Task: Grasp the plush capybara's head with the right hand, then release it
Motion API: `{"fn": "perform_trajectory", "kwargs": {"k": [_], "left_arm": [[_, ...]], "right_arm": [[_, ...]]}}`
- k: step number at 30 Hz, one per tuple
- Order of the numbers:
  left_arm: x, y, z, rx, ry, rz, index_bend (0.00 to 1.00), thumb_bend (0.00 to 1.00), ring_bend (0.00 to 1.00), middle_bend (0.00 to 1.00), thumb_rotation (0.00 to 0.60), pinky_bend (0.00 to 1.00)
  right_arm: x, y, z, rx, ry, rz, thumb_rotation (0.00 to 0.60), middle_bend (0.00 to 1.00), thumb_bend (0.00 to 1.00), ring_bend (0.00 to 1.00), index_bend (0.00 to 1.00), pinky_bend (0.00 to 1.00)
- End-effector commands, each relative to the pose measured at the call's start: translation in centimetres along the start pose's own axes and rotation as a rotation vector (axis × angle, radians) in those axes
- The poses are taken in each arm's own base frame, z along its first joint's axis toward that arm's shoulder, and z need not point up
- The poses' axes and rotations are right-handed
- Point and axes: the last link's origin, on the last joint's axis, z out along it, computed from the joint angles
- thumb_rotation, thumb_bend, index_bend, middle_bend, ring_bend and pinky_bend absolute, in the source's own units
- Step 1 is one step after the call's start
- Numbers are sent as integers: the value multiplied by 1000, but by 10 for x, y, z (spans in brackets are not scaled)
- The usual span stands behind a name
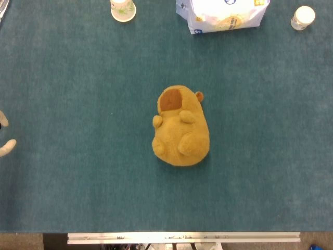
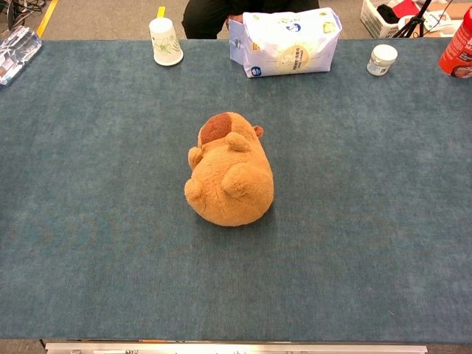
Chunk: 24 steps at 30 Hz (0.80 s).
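**Inspector:** Location of the toy?

**Assistant:** The plush capybara (image 1: 181,130) lies near the middle of the blue-green table (image 1: 78,172), paws upward. Its head (image 1: 174,100), marked by the dark brown muzzle patch, points to the far edge, toward the white bag (image 2: 284,40). The rump faces the robot.

**Inspector:** Long axis?

**Assistant:** It runs near-to-far, tilted slightly. In the chest view the head (image 2: 221,129) leans a little left of the body's centre.

**Inspector:** Right hand?

**Assistant:** Neither view shows it, so I cannot report whether it is open or closed.

**Inspector:** Left hand?

**Assistant:** Only pale fingertips (image 1: 6,147) show at the left edge of the head view, well apart from the toy. They touch nothing visible; from so little I cannot tell how the hand is set.

**Inspector:** Assessment?

**Assistant:** In my judgement the grasp has not begun. The right hand must come in from the right and reach past the rump to the far end, since the head is the part farthest from the robot. The small ear (image 1: 199,96) on the right side marks the target.

**Inspector:** Other items?

**Assistant:** A paper cup (image 2: 165,41) and a small white jar (image 2: 382,59) stand along the far edge, clear of the approach.
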Motion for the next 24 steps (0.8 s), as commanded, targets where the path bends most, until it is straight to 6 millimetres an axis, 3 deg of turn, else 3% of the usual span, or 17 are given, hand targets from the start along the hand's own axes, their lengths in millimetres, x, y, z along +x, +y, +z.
{"fn": "perform_trajectory", "kwargs": {"k": [1, 15, 20, 24], "left_arm": [[0, 0, 1, -3, 6, -5, 549, 104, 466, 591, 600, 612], [-3, -2, -3, 9, -3, -4, 551, 103, 468, 594, 600, 617], [-2, -5, -8, 20, 1, -7, 551, 104, 468, 594, 600, 617], [-2, -7, -8, 22, 4, -14, 551, 103, 468, 594, 600, 617]], "right_arm": [[0, 0, 0, -1, 1, 1, 600, 419, 237, 370, 508, 631], [2, -11, 6, 52, 1, -8, 600, 419, 237, 370, 508, 631], [4, -30, 17, 144, -18, -19, 600, 419, 228, 370, 508, 631], [6, -56, 29, 249, -35, -40, 600, 419, 166, 369, 507, 607]]}}
